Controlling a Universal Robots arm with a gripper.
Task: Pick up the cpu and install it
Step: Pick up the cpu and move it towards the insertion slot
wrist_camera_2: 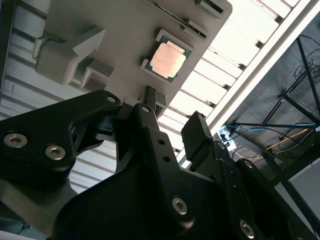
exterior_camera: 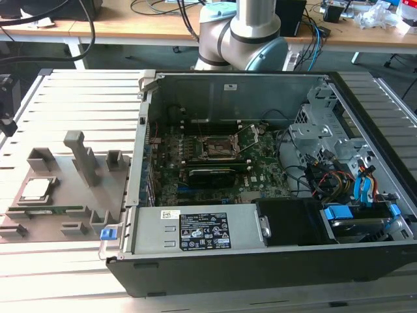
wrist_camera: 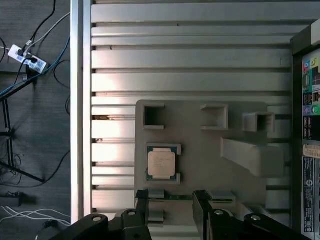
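Hovering near the cpu (wrist_camera: 161, 163), the jaws stand parted (and empty).

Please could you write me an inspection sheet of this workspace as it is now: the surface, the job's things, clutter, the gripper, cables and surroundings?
Surface: grey slatted table carrying a grey fixture plate and an open computer case.
Job's things: the cpu lies flat in its pocket on the fixture plate, not gripped; the motherboard socket sits inside the case.
Clutter: a memory stick lies on the plate beside the cpu.
Gripper: the gripper is open, holds nothing and hangs over the plate's edge near the cpu.
Cables: coloured wires inside the case, at the exterior view's right; floor cables beside the table.
Surroundings: a wooden desk behind the arm's base.
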